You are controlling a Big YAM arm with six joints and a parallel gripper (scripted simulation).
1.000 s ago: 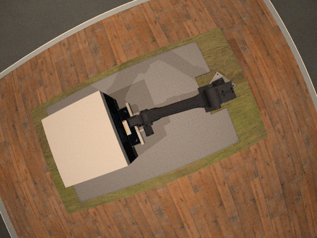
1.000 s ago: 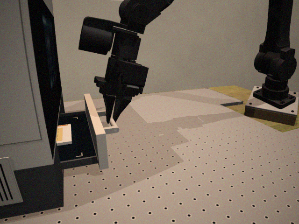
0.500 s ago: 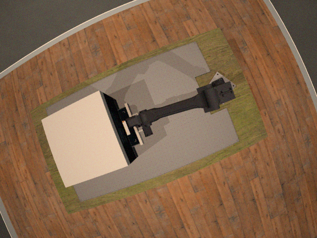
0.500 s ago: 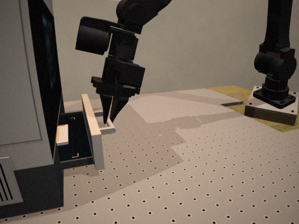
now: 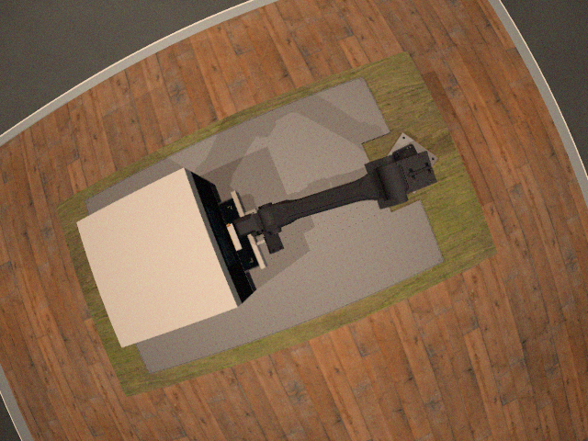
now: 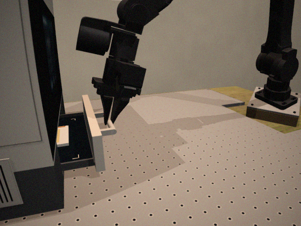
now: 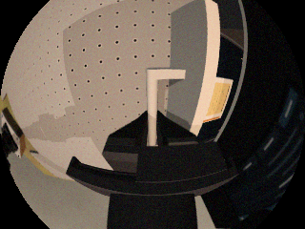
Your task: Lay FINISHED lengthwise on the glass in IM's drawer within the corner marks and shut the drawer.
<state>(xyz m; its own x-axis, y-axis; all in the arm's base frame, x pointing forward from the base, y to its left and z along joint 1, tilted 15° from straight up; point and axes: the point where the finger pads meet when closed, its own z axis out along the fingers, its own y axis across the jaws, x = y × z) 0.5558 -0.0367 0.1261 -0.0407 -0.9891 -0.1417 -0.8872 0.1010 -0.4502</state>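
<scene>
Nearest in the exterior view, the grey perforated table extends toward the far edge. At its left edge stands the tall gel imager IM, a pale grey box with a dark glossy front and a louvred vent low on its side; from above it appears as a cream rectangle. The imager's shallow drawer, with its pale front panel, stands partly open. On the drawer's dark glass, white corner marks show, and the finished cassette FINISHED, a flat pale slab with an orange edge, lies at the inner end, partly hidden beneath the housing. From the drawer front projects a pale U-shaped bar handle. The black parallel gripper points steeply downward, its jaws clamped on this handle; the wrist view shows the handle rising between the dark fingers. Farthest, near the table's right far corner, the black arm stands on a grey square base plate.
</scene>
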